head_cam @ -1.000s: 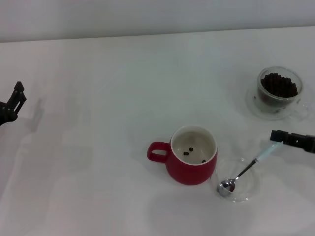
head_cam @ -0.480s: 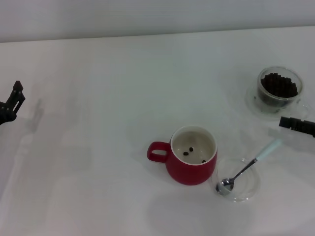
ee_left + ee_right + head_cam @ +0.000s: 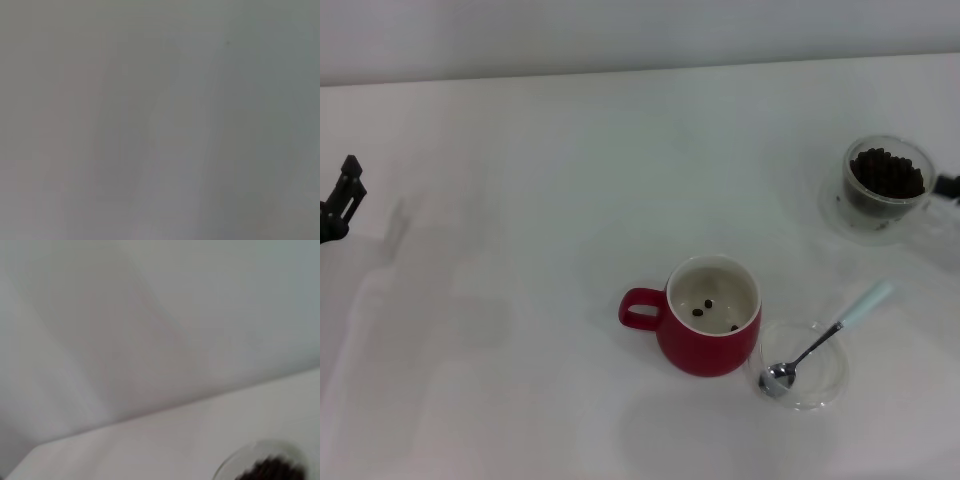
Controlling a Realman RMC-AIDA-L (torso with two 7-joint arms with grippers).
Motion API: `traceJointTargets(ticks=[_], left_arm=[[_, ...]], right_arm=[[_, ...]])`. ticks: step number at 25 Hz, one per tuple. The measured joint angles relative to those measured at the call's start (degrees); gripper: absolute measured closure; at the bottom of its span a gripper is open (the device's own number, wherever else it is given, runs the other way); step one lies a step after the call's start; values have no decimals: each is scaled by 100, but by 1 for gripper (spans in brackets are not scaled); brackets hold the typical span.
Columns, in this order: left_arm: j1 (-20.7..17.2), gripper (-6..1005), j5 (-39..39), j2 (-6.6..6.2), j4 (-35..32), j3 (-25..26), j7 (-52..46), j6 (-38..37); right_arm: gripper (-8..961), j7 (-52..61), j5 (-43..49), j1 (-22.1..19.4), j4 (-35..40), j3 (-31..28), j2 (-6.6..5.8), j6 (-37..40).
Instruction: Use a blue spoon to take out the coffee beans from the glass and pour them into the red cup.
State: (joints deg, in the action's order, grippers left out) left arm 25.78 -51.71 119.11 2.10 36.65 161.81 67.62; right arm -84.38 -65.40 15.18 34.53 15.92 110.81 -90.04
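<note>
The blue spoon (image 3: 825,338), light, stiff and slippery at the metal, is lying bowl-down in a saucer (image 3: 804,366) beside the red cup (image 3: 710,315), best taken by its pale handle; whether either gripper is open or shut cannot be told.

Deep-red cup (image 3: 708,330), cream-white inside, dark beans (image 3: 703,309) in it; pale-blue spoon (image 3: 820,341) handle, shiny silver bowl; clear glass (image 3: 888,186) packed near-black; white table (image 3: 520,250).

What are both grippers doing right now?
Left gripper: at the table's far left edge, holding nothing; open or shut cannot be told.
Right gripper: barely in view beside the glass; state cannot be told.
</note>
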Motion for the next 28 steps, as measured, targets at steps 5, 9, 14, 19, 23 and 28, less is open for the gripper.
traceJointTargets(ticks=[5,9,14,19,23,28], left_arm=[[-9,263,-16,-8,-26,0,0,219],[0,263,-276,-13,-26,0,3,270],[1,263,-835,-20,-34,0,8,546],[-59,264,-1302,-1,-44,1,9,1143],[-79,265,-1423,7,-38,0,9,1402],[-45,267,-1597,16,13,0,9,1393]], right_arm=[[263,-461,-403,-93,302,-359,-26,-86],[125,-1532,-1066,-173,246,-489,-40,-57],[88,-2941,-1627,-181,144,-680,121,436],[86,-4898,-2381,-72,-563,-1164,250,1179],[86,-7061,-3318,3,-1379,-1287,342,1512],[86,-8390,-4082,172,-1902,-1296,387,2156]])
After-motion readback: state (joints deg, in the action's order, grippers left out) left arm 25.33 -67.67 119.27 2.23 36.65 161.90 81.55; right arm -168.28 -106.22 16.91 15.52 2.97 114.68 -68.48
